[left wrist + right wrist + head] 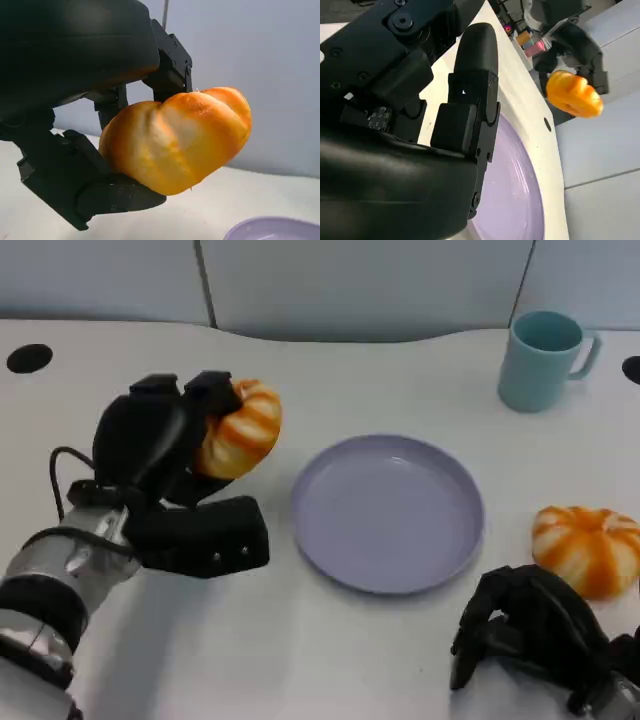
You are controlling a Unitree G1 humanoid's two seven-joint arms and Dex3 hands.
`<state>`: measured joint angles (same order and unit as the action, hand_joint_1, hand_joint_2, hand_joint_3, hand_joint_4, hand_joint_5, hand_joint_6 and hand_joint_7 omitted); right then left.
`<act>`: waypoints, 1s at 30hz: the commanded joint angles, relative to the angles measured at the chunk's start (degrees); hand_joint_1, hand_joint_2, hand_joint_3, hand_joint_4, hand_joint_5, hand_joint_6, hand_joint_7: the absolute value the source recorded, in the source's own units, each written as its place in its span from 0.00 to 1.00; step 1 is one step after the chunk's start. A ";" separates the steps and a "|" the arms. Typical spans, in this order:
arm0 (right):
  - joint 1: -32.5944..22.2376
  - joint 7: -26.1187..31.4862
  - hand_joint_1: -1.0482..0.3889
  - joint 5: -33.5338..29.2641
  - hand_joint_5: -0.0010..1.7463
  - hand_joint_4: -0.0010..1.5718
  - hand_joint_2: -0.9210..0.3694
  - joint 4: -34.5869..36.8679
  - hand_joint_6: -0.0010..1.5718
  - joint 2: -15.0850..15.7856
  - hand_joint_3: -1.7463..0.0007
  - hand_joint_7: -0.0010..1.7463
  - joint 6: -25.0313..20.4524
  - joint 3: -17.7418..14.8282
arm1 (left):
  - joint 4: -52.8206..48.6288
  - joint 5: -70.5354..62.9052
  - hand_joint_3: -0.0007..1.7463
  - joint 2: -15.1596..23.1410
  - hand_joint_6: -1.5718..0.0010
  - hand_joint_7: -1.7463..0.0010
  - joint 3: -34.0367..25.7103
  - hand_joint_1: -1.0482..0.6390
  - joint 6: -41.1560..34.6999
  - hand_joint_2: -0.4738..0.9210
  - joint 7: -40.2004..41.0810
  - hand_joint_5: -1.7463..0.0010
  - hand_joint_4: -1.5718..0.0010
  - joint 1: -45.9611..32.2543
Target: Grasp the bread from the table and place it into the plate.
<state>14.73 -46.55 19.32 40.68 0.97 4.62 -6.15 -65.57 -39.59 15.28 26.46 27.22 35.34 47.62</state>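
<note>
Clasped in the left hand (165, 455) above the worktop (330, 650), bread roll (240, 428) just left of the lavender plate (388, 512), right hand (535, 635) idle, holding nothing.

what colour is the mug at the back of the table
The mug is pale teal, clearest in the head view.

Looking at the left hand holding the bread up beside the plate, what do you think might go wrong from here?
1. The left hand grips the bread near one end, with most of the loaf sticking out past the fingers; it may slip or tilt out during the carry.
2. The bread is held left of the plate, not over it; released early, it would land on the table.
3. The right hand rests close to the plate's rim and could nudge the plate.
</note>
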 commanded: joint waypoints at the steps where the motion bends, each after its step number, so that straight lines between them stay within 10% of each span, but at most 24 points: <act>1: 0.03 0.13 0.00 -0.64 0.34 1.00 0.32 1.32 1.00 0.82 1.00 0.22 -0.31 0.19 | 1.81 0.94 0.61 0.00 0.56 0.00 -0.35 0.53 3.63 0.70 -1.70 0.00 0.44 1.10; 6: -0.29 -0.89 0.00 -0.25 0.33 1.00 0.33 1.03 1.00 1.59 1.00 0.21 -0.53 -0.14 | 2.38 -1.08 0.71 -0.99 0.56 0.00 2.03 0.53 8.37 0.68 -3.31 0.00 0.44 2.64; 17: -1.28 0.11 0.00 0.01 0.35 1.00 0.32 -1.36 1.00 1.61 1.00 0.22 -1.80 -0.22 | -0.38 0.01 0.57 -7.12 0.53 0.00 4.55 0.45 9.22 0.80 -17.20 0.00 0.41 7.33; 30: -3.25 1.13 0.00 -0.34 0.34 1.00 0.32 -4.52 1.00 0.99 1.00 0.22 -1.68 0.96 | -2.40 -0.34 0.77 -10.33 0.51 0.00 5.02 0.47 6.51 0.64 -23.57 0.00 0.39 9.09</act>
<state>12.75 -46.15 19.29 37.20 1.73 3.04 -5.34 -67.22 -39.65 4.87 31.05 34.30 12.19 55.18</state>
